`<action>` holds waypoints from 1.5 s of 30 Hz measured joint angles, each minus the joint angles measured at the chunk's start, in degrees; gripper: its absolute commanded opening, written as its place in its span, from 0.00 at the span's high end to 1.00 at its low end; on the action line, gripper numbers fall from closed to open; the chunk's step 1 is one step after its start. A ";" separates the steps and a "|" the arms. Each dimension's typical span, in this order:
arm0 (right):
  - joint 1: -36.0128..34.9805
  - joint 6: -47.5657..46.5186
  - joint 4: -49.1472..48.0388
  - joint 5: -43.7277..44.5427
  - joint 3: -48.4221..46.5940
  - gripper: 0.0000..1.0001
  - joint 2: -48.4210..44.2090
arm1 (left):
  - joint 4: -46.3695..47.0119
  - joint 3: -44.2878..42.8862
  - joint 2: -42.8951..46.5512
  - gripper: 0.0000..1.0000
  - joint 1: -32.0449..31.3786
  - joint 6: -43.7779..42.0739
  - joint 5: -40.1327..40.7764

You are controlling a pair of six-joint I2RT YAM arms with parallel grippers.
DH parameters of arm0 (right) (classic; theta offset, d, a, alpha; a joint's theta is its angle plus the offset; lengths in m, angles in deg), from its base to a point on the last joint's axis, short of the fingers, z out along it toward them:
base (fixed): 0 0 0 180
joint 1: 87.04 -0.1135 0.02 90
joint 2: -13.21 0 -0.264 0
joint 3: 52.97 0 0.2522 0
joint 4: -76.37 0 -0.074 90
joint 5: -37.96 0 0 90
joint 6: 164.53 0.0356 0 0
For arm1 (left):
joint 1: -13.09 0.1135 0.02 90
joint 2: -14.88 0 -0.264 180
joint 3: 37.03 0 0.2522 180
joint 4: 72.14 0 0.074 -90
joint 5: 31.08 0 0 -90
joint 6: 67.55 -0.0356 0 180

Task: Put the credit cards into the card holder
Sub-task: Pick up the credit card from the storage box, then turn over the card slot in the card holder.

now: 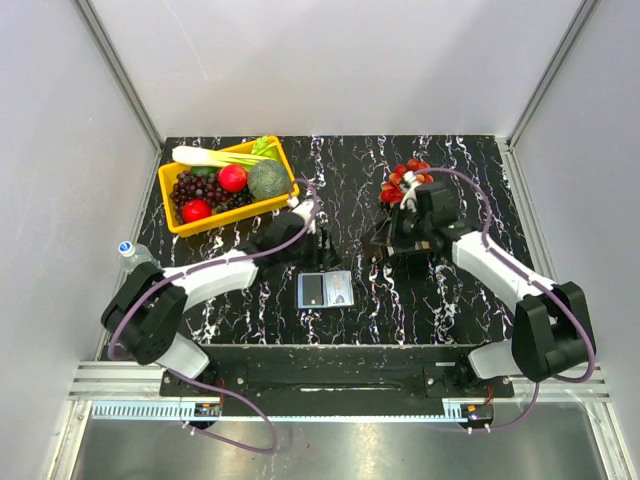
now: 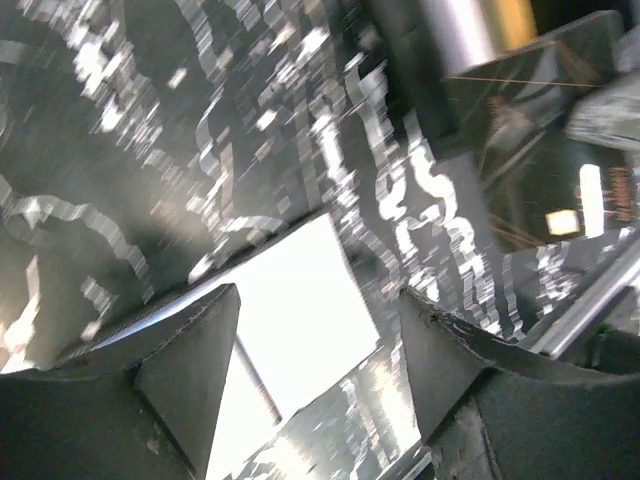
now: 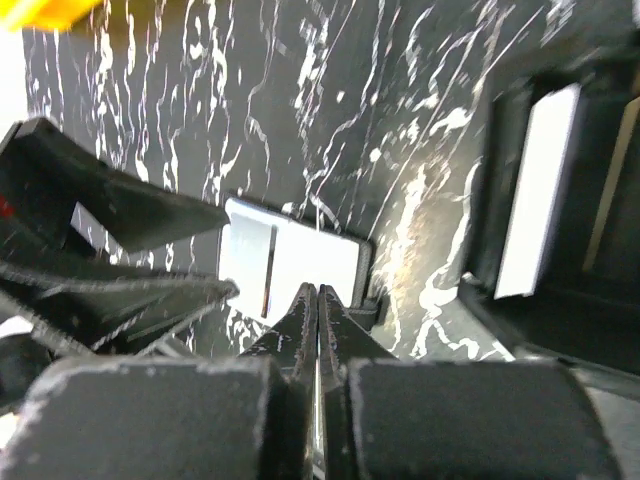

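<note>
Left end effector (image 2: 320, 295) is spread, hanging over the open card holder (image 1: 325, 290). The holder lies flat on the marbled surface (image 1: 440, 300) at centre of the top view, pale inside up. Right end effector (image 3: 318, 292) is pressed together, up-right of the holder, beside a black tray (image 3: 487, 190) with pale flat contents. Can't tell if a card is pinched.

fingers (image 2: 190, 390) apart, pale card holder (image 2: 300, 310) between

Table (image 1: 405, 312): basket (image 1: 240, 212), card holder (image 1: 325, 290), perhaps tray (image 3: 483, 200).
</note>
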 measured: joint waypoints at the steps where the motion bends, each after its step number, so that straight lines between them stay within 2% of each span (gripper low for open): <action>1: -1.81 1.14 -1.31 -0.24 1.36 1.00 0.00 | -0.72 2.08 1.16 0.30 0.37 -0.02 0.17; 5: -5.60 4.66 -4.79 -0.57 4.72 1.00 1.53 | -2.82 9.11 4.37 0.31 1.55 0.24 1.05; 9: -8.00 6.95 -8.72 -0.59 5.88 1.00 5.51 | -3.65 11.34 4.76 0.31 1.53 0.48 1.60; 22: -9.44 8.92 -13.33 -1.88 7.10 1.00 11.41 | -4.61 11.34 4.98 0.32 1.53 0.83 4.24; 33: -9.73 8.96 -14.25 -2.05 7.10 1.00 12.72 | -7.61 10.47 5.01 0.33 1.53 0.59 5.11; 45: -9.73 9.05 -15.08 -2.05 7.10 1.00 13.40 | -5.99 9.94 2.67 0.36 1.53 0.72 4.02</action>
